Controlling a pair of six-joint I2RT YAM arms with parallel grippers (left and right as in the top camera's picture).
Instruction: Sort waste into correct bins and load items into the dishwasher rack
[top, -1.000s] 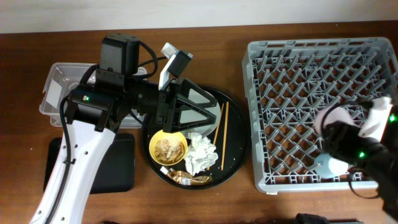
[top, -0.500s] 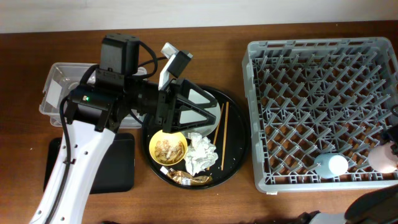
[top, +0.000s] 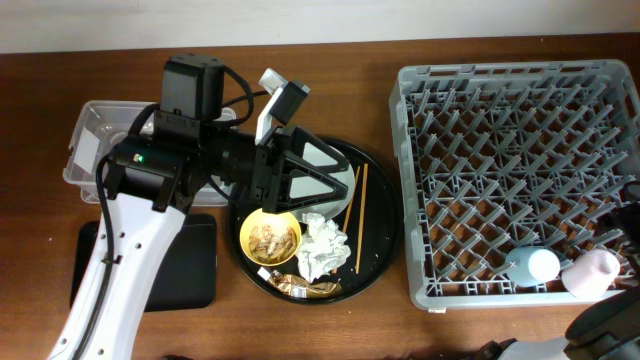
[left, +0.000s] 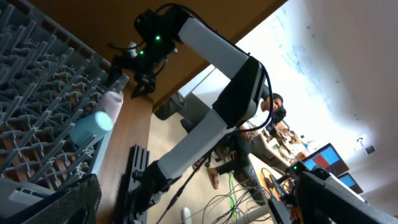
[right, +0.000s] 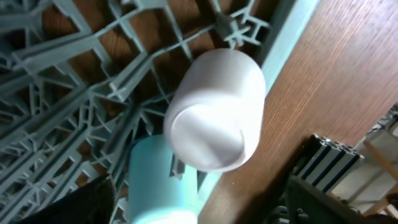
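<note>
The pink cup (top: 590, 270) lies tilted in the grey dishwasher rack (top: 500, 90), at its front right corner, next to the blue cup (top: 531, 265). The right wrist view shows the pink cup (right: 214, 118) and the blue cup (right: 161, 183) just below my right gripper (right: 199, 205), which is open and empty. My left gripper (top: 305, 175) is open and empty over the pale plate (top: 335, 160). The yellow bowl (top: 270, 237) holds food scraps. A white napkin (top: 322, 247), a foil wrapper (top: 300, 285) and chopsticks (top: 357, 215) lie beside the bowl.
The bowl, plate, napkin, wrapper and chopsticks all sit on a large round black tray (top: 385, 240). A clear tub (top: 95, 150) stands at the far left, with a flat black tray (top: 195, 265) in front of it. The left arm crosses above both.
My right gripper has carried the pink cup from above the rack's middle to its front right corner, let it go beside the blue cup, and drawn back. The left arm has not moved.
</note>
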